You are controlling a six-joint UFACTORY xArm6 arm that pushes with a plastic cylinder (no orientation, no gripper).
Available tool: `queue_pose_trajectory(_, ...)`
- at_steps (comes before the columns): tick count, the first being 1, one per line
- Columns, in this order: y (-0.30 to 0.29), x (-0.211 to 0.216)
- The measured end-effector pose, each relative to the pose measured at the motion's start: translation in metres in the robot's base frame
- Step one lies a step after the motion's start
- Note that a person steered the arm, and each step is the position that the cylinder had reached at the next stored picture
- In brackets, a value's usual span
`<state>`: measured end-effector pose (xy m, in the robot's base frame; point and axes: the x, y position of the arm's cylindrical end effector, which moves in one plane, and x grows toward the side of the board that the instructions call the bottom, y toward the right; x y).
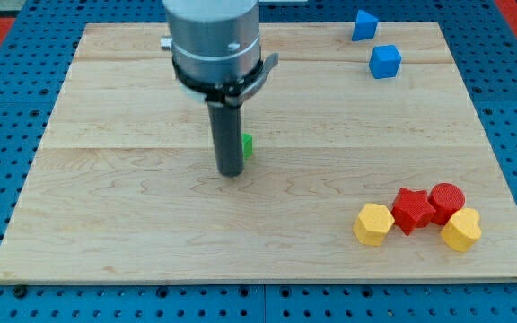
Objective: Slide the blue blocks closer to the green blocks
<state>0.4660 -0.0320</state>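
Observation:
Two blue blocks lie at the view's top right: a blue triangular block point(363, 25) near the board's top edge and a blue cube point(385, 61) just below it. A green block point(247, 144) shows only as a sliver at the right side of the rod; its shape is hidden and no other green block shows. My tip point(231, 172) rests on the board at centre left, touching or just beside the green block, far from the blue blocks.
At the view's bottom right sits a cluster: a yellow hexagonal block point(373, 223), a red star-like block point(412, 210), a red cylinder point(446, 201) and a yellow heart-like block point(461, 230). The wooden board point(115, 224) lies on a blue perforated table.

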Motion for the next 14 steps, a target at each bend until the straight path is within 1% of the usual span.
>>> queue_pose_trajectory(1,0.003,-0.036)
queue_pose_trajectory(2,0.077,-0.047)
queue_pose_trajectory(3,0.185,-0.078)
queue_pose_trajectory(4,0.274,-0.071)
queue_pose_trajectory(5,0.350,-0.108)
queue_pose_trajectory(6,0.299,-0.185)
queue_pose_trajectory(7,0.240,-0.204)
queue_pose_trajectory(8,0.200,-0.147)
queue_pose_trajectory(9,0.149,-0.124)
queue_pose_trajectory(10,0.166,-0.148)
queue_pose_trajectory(11,0.073,-0.139)
queue_pose_trajectory(12,0.037,-0.130)
queue_pose_trajectory(13,0.136,-0.130)
queue_pose_trajectory(14,0.253,-0.155)
